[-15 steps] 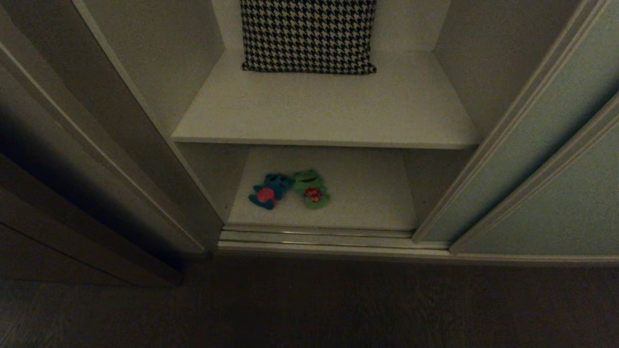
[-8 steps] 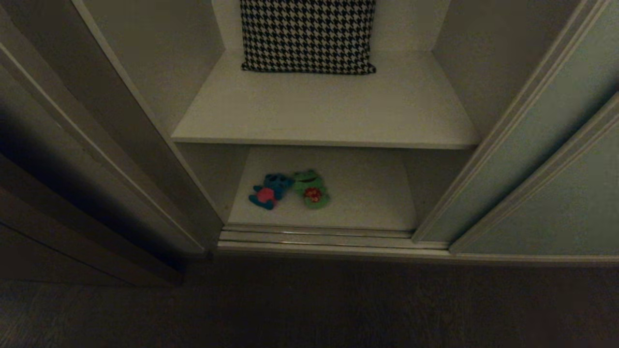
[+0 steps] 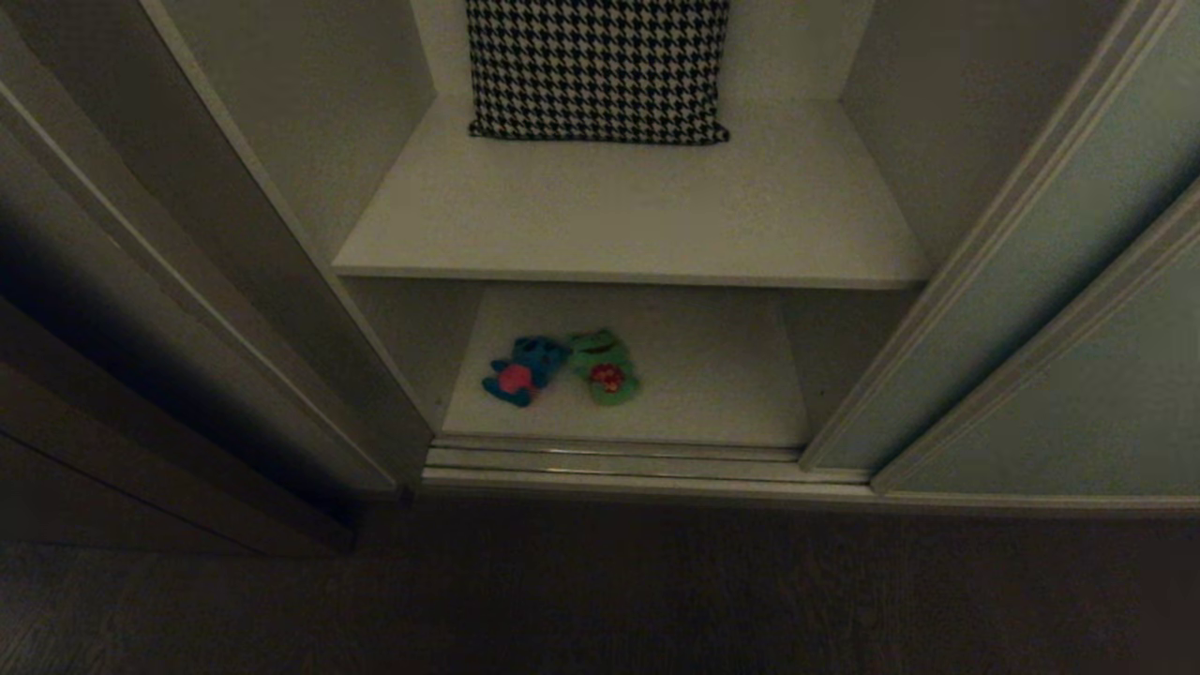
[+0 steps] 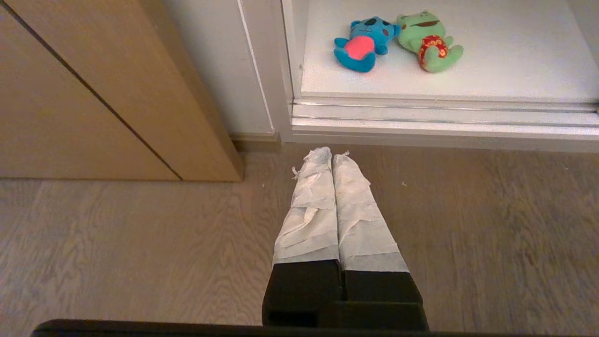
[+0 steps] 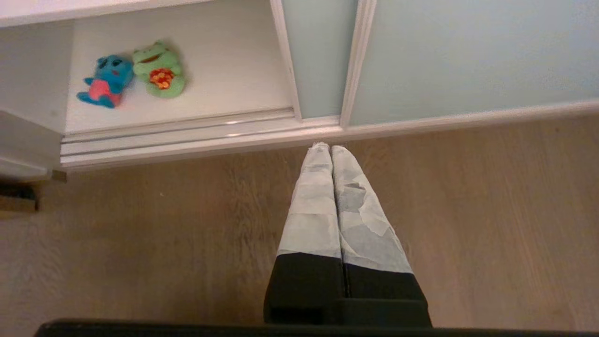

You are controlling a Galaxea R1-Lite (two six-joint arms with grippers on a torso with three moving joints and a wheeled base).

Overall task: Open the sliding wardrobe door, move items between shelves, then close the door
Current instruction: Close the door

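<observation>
Nothing in the wardrobe has shifted since a second ago. At far left stands the brown wooden side panel (image 4: 84, 89). My left tool (image 4: 331, 157) hangs over the wood floor (image 4: 140, 243) near the sill, its taped fingers pressed together and holding nothing. On the lower shelf (image 3: 712, 375) the blue plush toy (image 3: 520, 368) lies touching the green frog (image 3: 605, 366) on its right. Above, the upper shelf (image 3: 637, 216) carries the houndstooth cushion (image 3: 598, 67) at its far end. My right tool (image 5: 325, 149), fingers together and empty, hovers by the door track (image 5: 187, 135). At right, the sliding wardrobe door (image 3: 1022, 281) stands pushed open.
</observation>
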